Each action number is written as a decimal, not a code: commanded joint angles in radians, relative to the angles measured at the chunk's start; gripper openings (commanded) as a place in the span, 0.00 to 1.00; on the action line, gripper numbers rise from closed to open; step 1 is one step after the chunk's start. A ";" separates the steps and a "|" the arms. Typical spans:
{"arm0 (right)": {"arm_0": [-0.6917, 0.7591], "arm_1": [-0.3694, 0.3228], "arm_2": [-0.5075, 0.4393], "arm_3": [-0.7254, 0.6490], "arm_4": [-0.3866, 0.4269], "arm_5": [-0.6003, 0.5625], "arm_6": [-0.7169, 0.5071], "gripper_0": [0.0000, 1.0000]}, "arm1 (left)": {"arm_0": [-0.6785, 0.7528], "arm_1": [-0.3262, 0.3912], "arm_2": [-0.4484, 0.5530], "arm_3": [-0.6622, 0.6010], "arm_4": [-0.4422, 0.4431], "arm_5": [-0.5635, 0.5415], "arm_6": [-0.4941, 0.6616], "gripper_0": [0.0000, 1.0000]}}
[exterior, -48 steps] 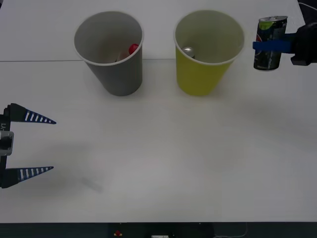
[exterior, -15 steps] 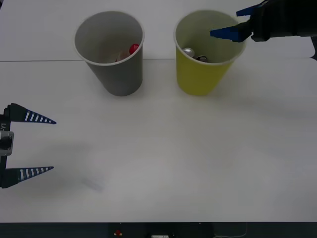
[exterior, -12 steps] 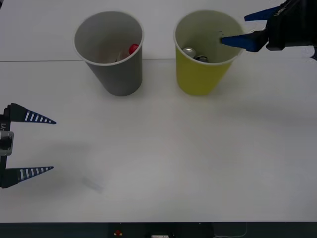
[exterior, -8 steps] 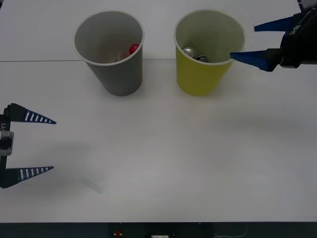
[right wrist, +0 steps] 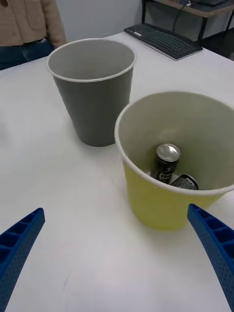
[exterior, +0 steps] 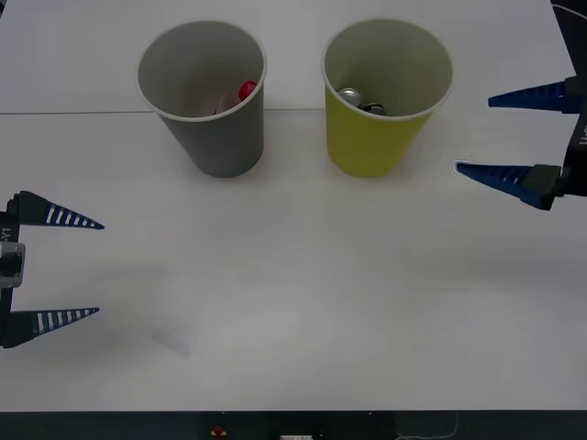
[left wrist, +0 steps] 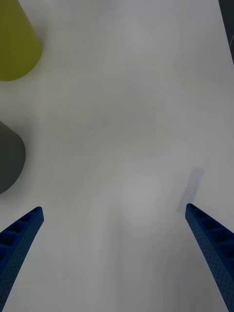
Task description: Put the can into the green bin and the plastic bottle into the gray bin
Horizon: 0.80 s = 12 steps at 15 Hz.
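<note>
The green bin (exterior: 376, 137) stands at the back right of the table, and the can (exterior: 371, 108) lies inside it, dark, beside another can with a silver top (exterior: 348, 93). In the right wrist view the can (right wrist: 184, 182) rests against that upright one (right wrist: 166, 161) inside the green bin (right wrist: 161, 209). Left of it stands the gray bin (exterior: 215, 137), with the plastic bottle's red cap (exterior: 247, 90) showing inside. My right gripper (exterior: 473, 135) is open and holds nothing, to the right of the green bin. My left gripper (exterior: 99, 269) is open, parked at the table's left edge.
A faint strip-like mark (exterior: 170, 341) lies on the white table (exterior: 303, 275) near the front left. A keyboard (right wrist: 163, 40) sits beyond the bins. The gray bin (right wrist: 95, 97) stands apart from the green one by a narrow gap.
The right gripper carried the can over the green bin, let it go inside, and has drawn back to the right and toward me, open. The left arm has not moved.
</note>
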State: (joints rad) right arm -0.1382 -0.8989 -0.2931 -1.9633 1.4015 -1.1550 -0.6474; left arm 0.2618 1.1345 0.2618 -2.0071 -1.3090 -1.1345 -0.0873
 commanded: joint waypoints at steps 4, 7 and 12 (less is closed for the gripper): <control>0.175 -0.003 -0.041 -0.005 -0.138 -0.002 0.250 1.00 | 0.000 0.000 0.000 0.000 0.000 0.000 0.000 1.00; 0.261 -0.006 -0.064 -0.005 -0.187 -0.015 0.359 1.00 | 0.000 0.000 0.000 0.000 0.000 0.000 0.000 1.00; 0.374 -0.006 -0.080 -0.005 -0.231 -0.017 0.505 1.00 | 0.000 0.000 0.000 0.000 0.000 0.000 0.000 1.00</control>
State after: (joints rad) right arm 0.2215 -0.9050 -0.3723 -1.9681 1.1778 -1.1717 -0.1613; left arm 0.2618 1.1345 0.2618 -2.0071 -1.3090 -1.1345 -0.0873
